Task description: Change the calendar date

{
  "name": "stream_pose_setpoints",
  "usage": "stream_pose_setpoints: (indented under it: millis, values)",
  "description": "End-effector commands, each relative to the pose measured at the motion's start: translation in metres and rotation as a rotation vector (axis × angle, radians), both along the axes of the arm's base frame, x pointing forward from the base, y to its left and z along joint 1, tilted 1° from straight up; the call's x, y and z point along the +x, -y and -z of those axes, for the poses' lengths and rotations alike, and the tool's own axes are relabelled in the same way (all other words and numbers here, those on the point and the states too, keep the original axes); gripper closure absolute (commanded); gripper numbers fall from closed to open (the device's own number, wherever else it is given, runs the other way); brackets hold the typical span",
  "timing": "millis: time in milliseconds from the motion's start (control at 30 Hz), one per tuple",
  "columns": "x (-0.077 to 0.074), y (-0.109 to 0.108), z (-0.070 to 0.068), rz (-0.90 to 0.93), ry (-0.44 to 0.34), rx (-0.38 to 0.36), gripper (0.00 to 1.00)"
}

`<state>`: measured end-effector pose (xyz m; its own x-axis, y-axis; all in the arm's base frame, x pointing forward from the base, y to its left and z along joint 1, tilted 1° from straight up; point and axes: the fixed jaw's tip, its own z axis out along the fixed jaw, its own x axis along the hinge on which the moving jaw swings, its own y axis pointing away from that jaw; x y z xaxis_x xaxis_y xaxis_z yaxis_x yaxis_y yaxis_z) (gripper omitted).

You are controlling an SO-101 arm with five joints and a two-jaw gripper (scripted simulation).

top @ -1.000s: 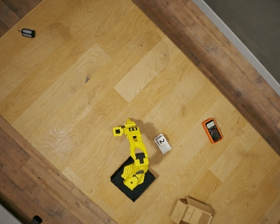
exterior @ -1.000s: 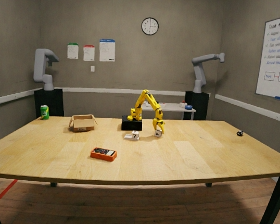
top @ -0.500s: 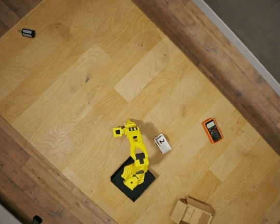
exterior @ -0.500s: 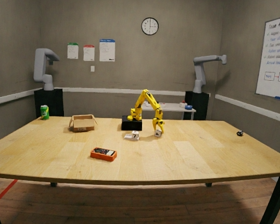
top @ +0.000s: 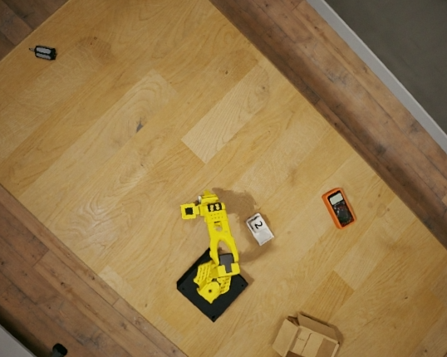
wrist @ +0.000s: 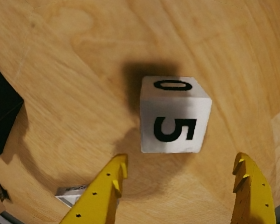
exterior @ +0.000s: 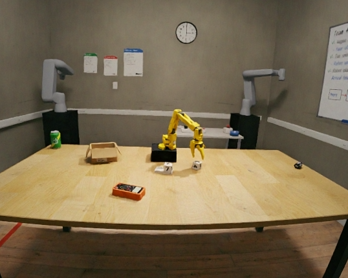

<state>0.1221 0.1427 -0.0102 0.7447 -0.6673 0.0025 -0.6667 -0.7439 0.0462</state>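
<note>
My gripper (exterior: 198, 158) (wrist: 181, 157) is open and empty, just above a loose white cube (exterior: 196, 165) (wrist: 172, 125). The cube rests on the table; in the wrist view it shows a 5 and, on the adjoining face, a 0, both lying sideways. In the exterior view its facing side shows a 4. In the top view the arm hides most of it. The white tray (top: 264, 237) (exterior: 159, 169) holds the other cube (top: 257, 224) (exterior: 167, 168) at one end, with a 2 on top and a 7 facing the exterior camera. The tray's front is not readable.
My black base (top: 213, 311) (exterior: 163, 155) stands close to the tray. An orange multimeter (top: 339, 208) (exterior: 129, 191) lies beyond the tray. An open cardboard box (top: 306, 338) (exterior: 103, 153), a green can (exterior: 55, 139) and a small black object (top: 45, 52) (exterior: 298, 165) are farther off.
</note>
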Motion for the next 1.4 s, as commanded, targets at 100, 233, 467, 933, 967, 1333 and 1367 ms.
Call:
stream_pose_setpoints:
  millis: [100,233,467,933,967,1333,1367]
  values:
    - [0.0,-0.003,-0.014,-0.004,0.012,0.016,0.64]
    - [0.0,-0.003,-0.014,-0.004,0.012,0.016,0.64]
    - [0.0,-0.003,-0.015,-0.004,0.012,0.016,0.64]
    - [0.001,-0.004,-0.016,-0.004,0.018,0.023,0.64]
    - [0.001,-0.004,-0.017,-0.004,0.023,0.029,0.64]
    - [0.015,-0.021,-0.058,-0.004,0.172,0.207,0.65]
    - [0.015,-0.021,-0.058,-0.004,0.172,0.207,0.65]
